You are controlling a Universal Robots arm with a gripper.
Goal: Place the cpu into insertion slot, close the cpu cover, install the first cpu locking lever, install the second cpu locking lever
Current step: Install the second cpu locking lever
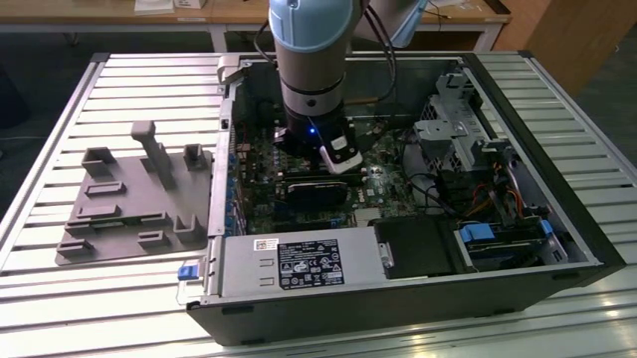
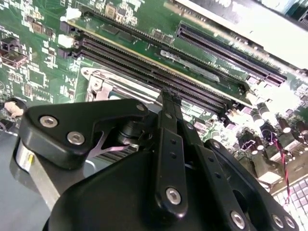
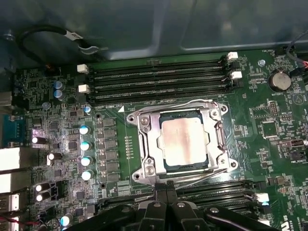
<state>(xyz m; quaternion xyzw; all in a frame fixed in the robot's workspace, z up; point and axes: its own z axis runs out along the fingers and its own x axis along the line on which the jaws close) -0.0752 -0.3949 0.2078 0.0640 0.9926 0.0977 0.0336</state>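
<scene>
Gripper [image 3: 161, 192], fingers pressed together and holding nothing, hovers just at six o'clock of the insertion slot [image 3: 144, 139] in the first wrist view. Its cpu [image 3: 184, 142] sits seated, the cpu cover [image 3: 217, 137] down. A slipping locking lever [image 3: 202, 177] could spring free, judging by its angle.

white printed labels on power supply [image 1: 298, 265], print unreadable
</scene>
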